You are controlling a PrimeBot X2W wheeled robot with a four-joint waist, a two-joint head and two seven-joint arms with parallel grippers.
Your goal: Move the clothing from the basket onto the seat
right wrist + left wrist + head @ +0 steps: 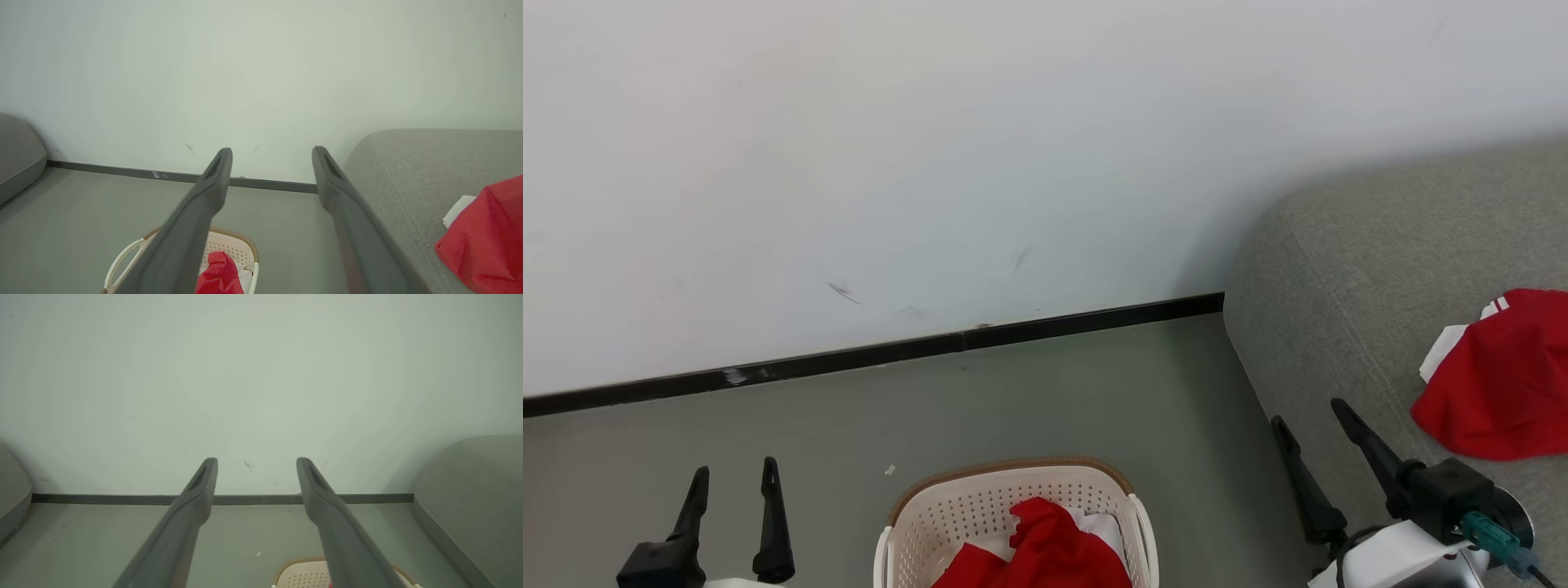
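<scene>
A large grey woven-fabric sofa (1347, 269) stretches right of the right fingers (1372, 449), which stand parted and empty. Between them and the left fingers (770, 514), likewise parted, sits a cream-white perforated plastic basket (968, 510), brown-rimmed, holding crumpled bright-red-and-white clothing (1045, 555). Another red garment (1503, 384) with white trim lies on the sofa.

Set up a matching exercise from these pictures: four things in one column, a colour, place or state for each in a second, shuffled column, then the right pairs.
Things
1. laundry basket
2. sofa
3. left hand
4. baseboard

Descriptions
A. black, along the foot of the wall
B. open, holding nothing
C. grey fabric, a red garment lying on it
D. cream, perforated, red clothing inside

Pairs: 1-D, 2-C, 3-B, 4-A.
</scene>
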